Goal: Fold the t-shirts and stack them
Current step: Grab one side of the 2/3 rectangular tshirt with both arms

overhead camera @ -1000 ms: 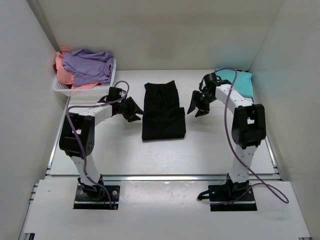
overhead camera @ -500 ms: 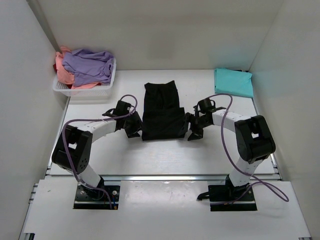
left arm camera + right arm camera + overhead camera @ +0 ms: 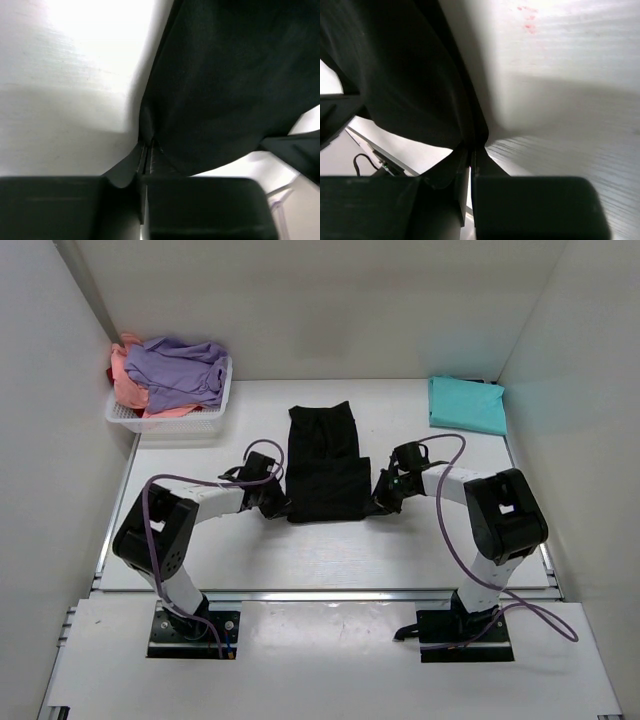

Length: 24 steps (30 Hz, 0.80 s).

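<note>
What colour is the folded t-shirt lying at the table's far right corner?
Plain teal t-shirt, clearest in the top external view.

A white plastic mesh basket (image 3: 170, 422) sits at the far left corner of the table (image 3: 440, 530), its side close to the left wall (image 3: 50, 460) and its back near the back wall (image 3: 330, 310). The tabletop is white, with a faint brushed grain in the close views. A metal rail (image 3: 330, 594) runs along its near edge, with a pale board (image 3: 330, 660) in front. The right wall (image 3: 590, 390) bounds the other side. A few small reddish specks (image 3: 527, 25) mark the tabletop in the right wrist view.
</note>
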Tool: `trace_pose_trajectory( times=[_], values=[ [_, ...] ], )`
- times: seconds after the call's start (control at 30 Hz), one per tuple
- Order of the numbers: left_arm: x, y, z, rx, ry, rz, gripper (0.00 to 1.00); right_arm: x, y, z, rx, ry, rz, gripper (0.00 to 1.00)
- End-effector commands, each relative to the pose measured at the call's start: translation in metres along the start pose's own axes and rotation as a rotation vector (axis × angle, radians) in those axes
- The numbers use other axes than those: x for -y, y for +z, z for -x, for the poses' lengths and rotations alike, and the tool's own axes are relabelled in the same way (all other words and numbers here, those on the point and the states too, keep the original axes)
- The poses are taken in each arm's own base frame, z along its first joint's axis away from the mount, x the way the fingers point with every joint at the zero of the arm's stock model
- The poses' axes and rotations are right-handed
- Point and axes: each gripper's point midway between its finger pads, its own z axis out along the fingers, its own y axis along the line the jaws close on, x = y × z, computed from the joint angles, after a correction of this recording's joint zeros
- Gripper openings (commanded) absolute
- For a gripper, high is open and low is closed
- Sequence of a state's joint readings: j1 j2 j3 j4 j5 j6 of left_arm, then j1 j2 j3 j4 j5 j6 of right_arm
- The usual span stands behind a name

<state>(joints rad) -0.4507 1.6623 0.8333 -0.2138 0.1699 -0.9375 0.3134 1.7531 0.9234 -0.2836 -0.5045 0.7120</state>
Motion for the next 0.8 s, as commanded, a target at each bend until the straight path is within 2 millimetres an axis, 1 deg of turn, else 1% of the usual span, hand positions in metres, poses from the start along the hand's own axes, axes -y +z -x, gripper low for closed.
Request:
trace_pose_trajectory(
  times=[0.0, 0.03, 0.07, 0.1, 0.13, 0.17, 0.2, 0.23, 0.27, 0.3, 0.33, 0.37, 0.4, 0.43, 0.47, 0.5, 0.53, 0.57, 0.6, 0.63, 0.67, 0.73, 0.77],
  values=[
    [-0.002, 0.004, -0.009, 0.001, -0.027, -0.003, 0.00, -0.004, 0.001, -0.001, 0.015, 0.009, 0.000, 0.00],
    [-0.001, 0.001, -0.014, -0.011, -0.027, -0.007, 0.00, -0.002, 0.001, -0.006, 0.011, 0.010, -0.011, 0.00],
    [-0.010, 0.000, -0.019, -0.019, -0.033, 0.012, 0.00, 0.001, -0.003, -0.011, 0.011, 0.010, -0.022, 0.00],
    [-0.012, -0.008, -0.022, -0.014, -0.027, 0.004, 0.00, 0.002, -0.007, -0.017, 0.012, 0.004, -0.031, 0.00],
    [-0.013, -0.014, -0.030, -0.034, -0.023, -0.002, 0.00, 0.002, -0.012, -0.031, -0.008, -0.002, -0.029, 0.00],
    [-0.024, -0.017, -0.043, -0.068, -0.029, 0.015, 0.00, 0.009, -0.014, -0.040, -0.019, 0.004, -0.041, 0.00],
    [-0.035, -0.024, -0.055, -0.095, -0.026, 0.031, 0.00, 0.010, -0.018, -0.053, -0.039, -0.004, -0.033, 0.00],
    [-0.037, -0.033, -0.062, -0.107, -0.009, 0.022, 0.00, 0.006, -0.025, -0.063, -0.045, -0.025, -0.024, 0.00],
    [-0.045, -0.042, -0.073, -0.126, 0.011, 0.032, 0.00, 0.016, -0.027, -0.077, -0.072, -0.015, -0.046, 0.00],
    [-0.052, -0.047, -0.081, -0.144, 0.020, 0.042, 0.00, 0.020, -0.032, -0.093, -0.093, -0.027, -0.048, 0.00],
    [-0.059, -0.056, -0.090, -0.155, 0.020, 0.049, 0.00, 0.017, -0.039, -0.103, -0.104, -0.043, -0.036, 0.00],
    [-0.058, -0.066, -0.096, -0.161, 0.033, 0.033, 0.00, 0.024, -0.041, -0.118, -0.131, -0.052, -0.050, 0.00],
    [-0.063, -0.071, -0.105, -0.173, 0.035, 0.038, 0.00, 0.027, -0.047, -0.130, -0.146, -0.057, -0.045, 0.00],
    [-0.059, -0.081, -0.110, -0.174, 0.042, 0.010, 0.00, 0.022, -0.054, -0.137, -0.142, -0.073, -0.022, 0.00],
    [-0.059, -0.091, -0.119, -0.187, 0.038, -0.003, 0.00, 0.031, -0.057, -0.153, -0.186, -0.057, -0.036, 0.00],
    [-0.056, -0.100, -0.124, -0.192, 0.024, -0.026, 0.00, 0.032, -0.063, -0.161, -0.195, -0.059, -0.024, 0.00],
    [-0.056, -0.105, -0.127, -0.197, 0.029, -0.033, 0.00, 0.032, -0.070, -0.172, -0.219, -0.056, -0.007, 0.00],
    [-0.055, -0.113, -0.133, -0.206, 0.017, -0.043, 0.00, 0.034, -0.075, -0.176, -0.219, -0.041, -0.004, 0.00],
    [-0.052, -0.121, -0.137, -0.217, 0.003, -0.066, 0.00, 0.030, -0.082, -0.182, -0.225, -0.046, 0.027, 0.00],
    [-0.050, -0.126, -0.140, -0.229, -0.006, -0.082, 0.00, 0.032, -0.087, -0.190, -0.256, -0.026, 0.027, 0.00],
    [-0.048, -0.133, -0.142, -0.233, -0.027, -0.094, 0.00, 0.030, -0.092, -0.190, -0.244, -0.029, 0.044, 0.01],
    [-0.044, -0.144, -0.144, -0.251, -0.059, -0.124, 0.00, 0.025, -0.104, -0.199, -0.283, 0.020, 0.082, 0.00],
    [-0.039, -0.150, -0.143, -0.253, -0.077, -0.146, 0.00, 0.021, -0.111, -0.199, -0.289, 0.043, 0.103, 0.00]
  ],
)
